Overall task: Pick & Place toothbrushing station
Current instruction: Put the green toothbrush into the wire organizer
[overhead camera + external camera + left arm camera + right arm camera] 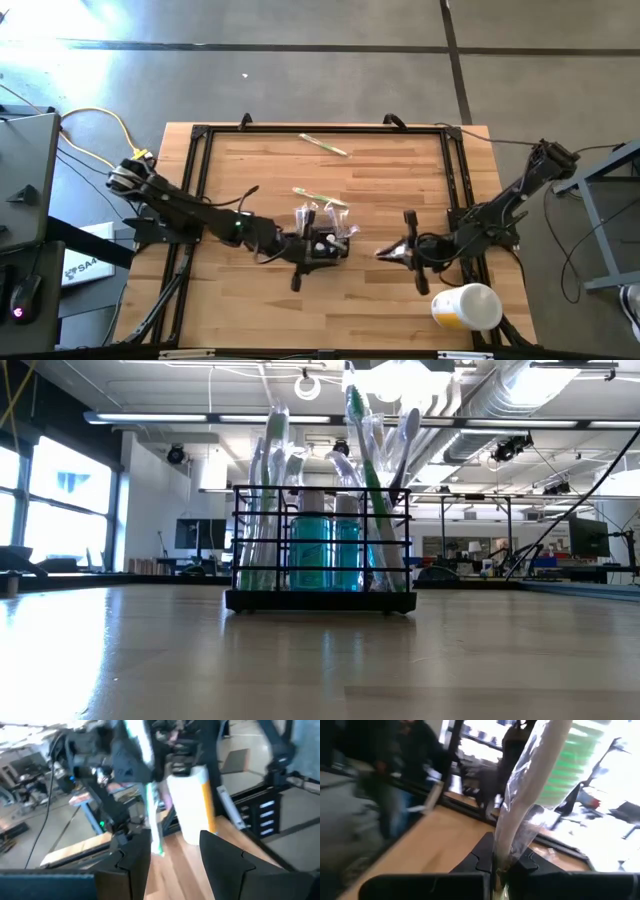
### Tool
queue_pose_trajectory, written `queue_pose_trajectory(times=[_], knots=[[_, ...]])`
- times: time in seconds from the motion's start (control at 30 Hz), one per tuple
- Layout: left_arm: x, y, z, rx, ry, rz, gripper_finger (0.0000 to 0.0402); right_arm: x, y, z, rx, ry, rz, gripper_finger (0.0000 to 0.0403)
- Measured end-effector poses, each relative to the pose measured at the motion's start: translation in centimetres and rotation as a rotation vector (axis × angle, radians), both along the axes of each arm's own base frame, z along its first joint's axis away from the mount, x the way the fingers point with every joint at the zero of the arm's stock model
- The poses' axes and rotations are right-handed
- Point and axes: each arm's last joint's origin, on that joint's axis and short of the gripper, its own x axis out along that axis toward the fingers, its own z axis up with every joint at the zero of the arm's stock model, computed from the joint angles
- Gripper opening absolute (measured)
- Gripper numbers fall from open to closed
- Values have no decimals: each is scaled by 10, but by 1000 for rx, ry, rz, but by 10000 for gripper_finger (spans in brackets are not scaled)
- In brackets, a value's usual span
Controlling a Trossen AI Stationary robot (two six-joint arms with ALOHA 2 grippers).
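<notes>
The toothbrushing station point(322, 550), a black wire caddy, stands on the wooden table with several toothbrushes and two blue bottles upright in it. In the high view the caddy point(318, 243) lies mostly under my left gripper point(333, 245). That gripper point(175, 855) is open, and a green-and-white toothbrush point(151, 815) stands just past one finger; whether they touch, I cannot tell. To the caddy's right, my right gripper point(384, 252) is shut on a toothbrush in clear wrapping point(535, 795). My right gripper point(502, 862) pinches the wrapped toothbrush's upper part between its two shut fingers, wrapping included. The brush rises slanting out of the fingers with its green-bristled head point(565, 765) uppermost, clear of the table.
A white-and-yellow cup point(466, 306) lies near the table's front right corner. Two loose toothbrushes rest on the table, one mid-table point(320, 196) and one near the far edge point(325, 145). A black frame point(200, 170) borders the tabletop.
</notes>
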Motion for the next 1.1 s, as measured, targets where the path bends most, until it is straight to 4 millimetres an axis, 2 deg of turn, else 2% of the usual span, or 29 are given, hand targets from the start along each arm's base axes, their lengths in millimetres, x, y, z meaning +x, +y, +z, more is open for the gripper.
queue_pose_trajectory(times=[0.1,0.2,0.43,0.63,0.83,1.1], knots=[[-14,-7,10,15,4,-31,164,-3,-3,2,52,3,85,11],[-29,-13,19,39,23,-24,164,1,-8,-7,73,-6,142,11],[-58,-6,31,45,93,152,164,9,-30,-32,148,-152,191,11],[-68,8,28,23,139,199,164,20,-52,-55,169,-224,131,11],[-70,22,19,17,164,259,164,43,-59,-73,178,-205,99,11],[-83,45,1,-26,196,326,164,58,-67,-94,210,-154,13,11]])
